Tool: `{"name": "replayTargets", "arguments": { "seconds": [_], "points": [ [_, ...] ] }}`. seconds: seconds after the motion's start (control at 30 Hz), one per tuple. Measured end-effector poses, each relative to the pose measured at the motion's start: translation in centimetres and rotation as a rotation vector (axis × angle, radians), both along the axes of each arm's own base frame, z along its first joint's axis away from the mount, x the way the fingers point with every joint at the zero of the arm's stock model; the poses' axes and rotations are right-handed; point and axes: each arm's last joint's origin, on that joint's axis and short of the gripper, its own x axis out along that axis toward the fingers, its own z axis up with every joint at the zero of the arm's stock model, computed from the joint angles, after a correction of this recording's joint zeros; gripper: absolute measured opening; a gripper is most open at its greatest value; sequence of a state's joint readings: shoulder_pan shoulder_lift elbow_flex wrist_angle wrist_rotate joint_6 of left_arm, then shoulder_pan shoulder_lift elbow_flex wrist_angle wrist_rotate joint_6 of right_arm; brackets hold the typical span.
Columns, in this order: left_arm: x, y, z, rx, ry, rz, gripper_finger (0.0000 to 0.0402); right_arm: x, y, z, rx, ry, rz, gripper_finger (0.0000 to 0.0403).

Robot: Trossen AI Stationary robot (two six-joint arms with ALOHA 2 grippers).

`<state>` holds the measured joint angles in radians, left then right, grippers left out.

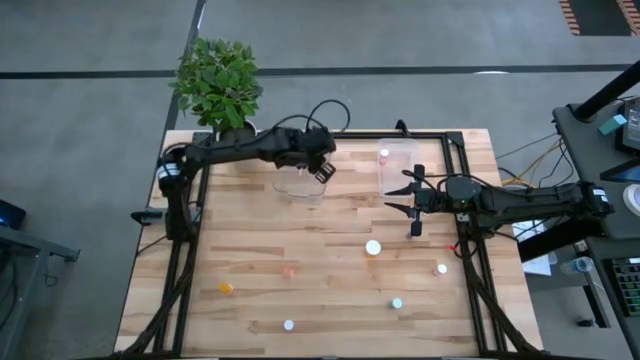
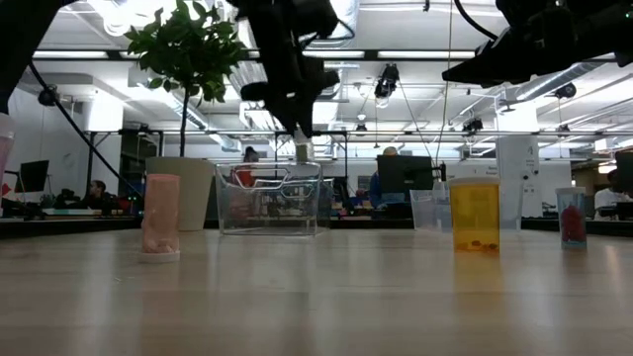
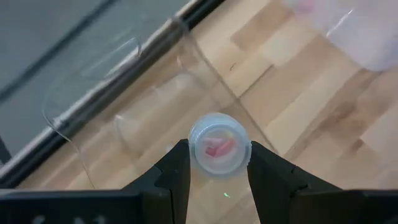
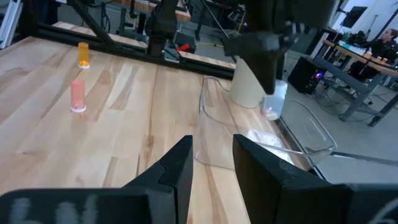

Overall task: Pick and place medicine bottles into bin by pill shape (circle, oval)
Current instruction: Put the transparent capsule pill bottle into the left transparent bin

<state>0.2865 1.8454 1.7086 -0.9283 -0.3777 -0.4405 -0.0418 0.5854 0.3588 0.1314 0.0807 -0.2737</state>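
Observation:
My left gripper [image 1: 320,170] is shut on a small clear medicine bottle [image 3: 219,147] with pink pills inside, above a clear tub [image 1: 300,186] at the table's far middle. The bottle also shows in the low view [image 2: 302,150]. My right gripper [image 1: 402,200] is open and empty, beside a second clear tub [image 1: 402,165] that holds a white-topped bottle [image 1: 384,154]. Several other bottles stand on the table, among them a white one [image 1: 373,247], a pinkish one [image 1: 441,268] and an orange one [image 1: 226,288]. My left gripper pinches the bottle's round side wall [image 3: 194,149] between its two fingers [image 3: 174,171]. The fingers come from above, pointing down. The bottle is lifted clear, hanging upside down below the fingers over the clear tub [image 3: 124,112].
A potted plant [image 1: 220,85] stands at the far left corner. A black frame [image 1: 470,190] runs along the table's edges. More bottles stand near the front: a white one [image 1: 397,302], another white one [image 1: 289,324] and a pinkish one [image 1: 289,270]. Bare wood lies in the table's middle.

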Motion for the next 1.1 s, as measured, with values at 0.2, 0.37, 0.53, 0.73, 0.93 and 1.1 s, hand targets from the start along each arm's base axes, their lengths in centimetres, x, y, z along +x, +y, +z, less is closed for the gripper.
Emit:
{"name": "replayTargets", "arguments": {
  "seconds": [0.2,0.37,0.53,0.73,0.93,1.1],
  "points": [
    [-0.6,1.4,-1.1,-0.076,0.007,0.007,0.0111,0.0,0.0,0.0,-0.006,0.001,0.001,0.0107],
    [-0.5,1.5,-2.2,-0.103,-0.012,-0.008,0.0111,0.0,0.0,0.0,-0.007,0.001,0.001,0.0107],
    [-0.8,1.5,-3.6,-0.128,0.009,0.013,0.0111,0.0,0.0,0.0,-0.007,0.002,0.001,0.0107],
    [-0.9,1.5,-5.1,-0.138,0.005,0.014,0.0111,0.0,0.0,0.0,-0.007,0.001,0.001,0.0107],
    [-0.7,1.6,-6.4,-0.152,0.023,0.014,0.0111,0.0,0.0,0.0,-0.007,0.002,0.002,0.0107],
    [-0.2,1.7,-8.1,-0.196,0.052,0.003,0.0111,0.0,0.0,0.0,-0.007,0.002,0.001,0.0107]
  ]
}}
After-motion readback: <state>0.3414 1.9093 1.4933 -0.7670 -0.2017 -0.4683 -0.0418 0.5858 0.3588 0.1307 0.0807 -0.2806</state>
